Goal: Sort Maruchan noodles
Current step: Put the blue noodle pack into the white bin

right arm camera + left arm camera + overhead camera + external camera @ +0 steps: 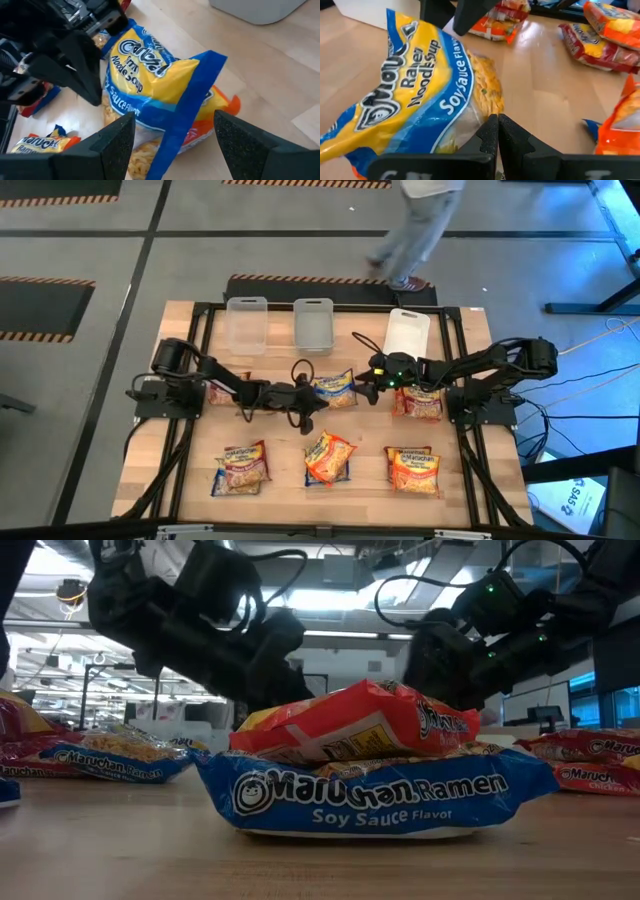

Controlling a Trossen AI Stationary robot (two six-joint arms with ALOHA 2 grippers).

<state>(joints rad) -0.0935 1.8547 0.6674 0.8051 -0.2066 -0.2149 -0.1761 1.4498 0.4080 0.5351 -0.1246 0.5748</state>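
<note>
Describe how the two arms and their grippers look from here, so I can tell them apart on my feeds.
Both arms are black, jointed links with black cables looping off them. The left gripper has two matte black fingers with notched, stepped inner edges. The right gripper has broad, flat black fingers. Near the right arm's wrist a small green light glows; the left arm shows none.

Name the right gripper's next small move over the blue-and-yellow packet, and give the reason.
Probably lower and close. The right gripper is open, its fingers straddling the raised edge of the blue-and-yellow packet, which lies on an orange packet. The left gripper is shut beside it.
</note>
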